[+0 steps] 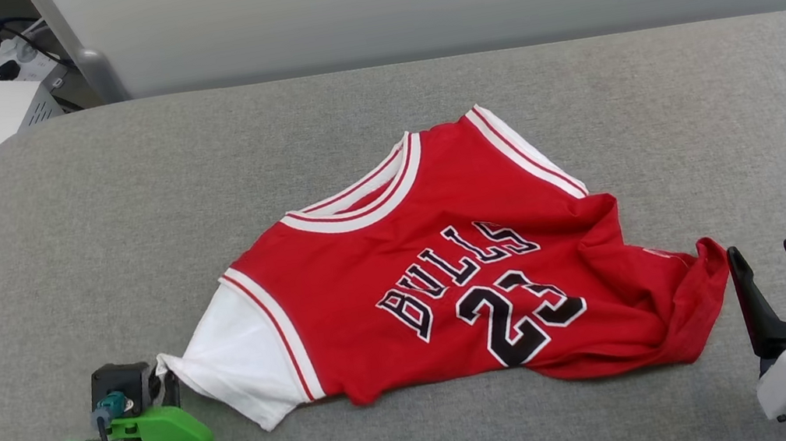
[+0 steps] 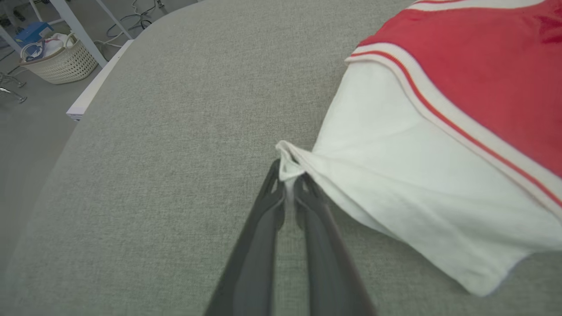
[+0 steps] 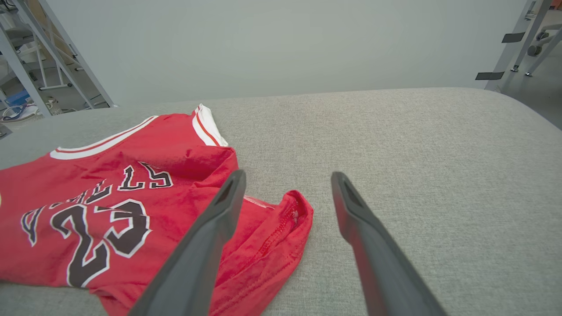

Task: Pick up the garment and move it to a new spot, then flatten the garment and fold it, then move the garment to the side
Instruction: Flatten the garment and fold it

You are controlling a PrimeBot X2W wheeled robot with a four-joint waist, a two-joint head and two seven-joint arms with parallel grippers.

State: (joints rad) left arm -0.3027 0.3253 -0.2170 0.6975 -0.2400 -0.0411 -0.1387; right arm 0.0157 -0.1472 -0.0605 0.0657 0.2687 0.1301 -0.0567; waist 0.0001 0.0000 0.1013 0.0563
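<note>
- Lying front-up at mid-table on the grey padded surface point(image 1: 124, 216): the garment point(image 1: 369, 271), a red jersey with black, white-outlined "BULLS 23" and red-white striped trim.
- White sleeve point(image 1: 242, 363) stretched toward near left; right side bunched and wrinkled.
- Left gripper point(image 2: 287, 173): pinched tight on the sleeve's edge.
- Right gripper point(image 3: 288, 175): fingers spread wide, holding nothing, just right of the crumpled hem corner.
- Count: one garment, one sleeve visible, two grippers.

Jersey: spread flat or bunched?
Partly spread, not flat. The jersey lies front up with lettering showing, but its hem end near the open right tool is crumpled. The left tool grips the white sleeve at its corner.
</note>
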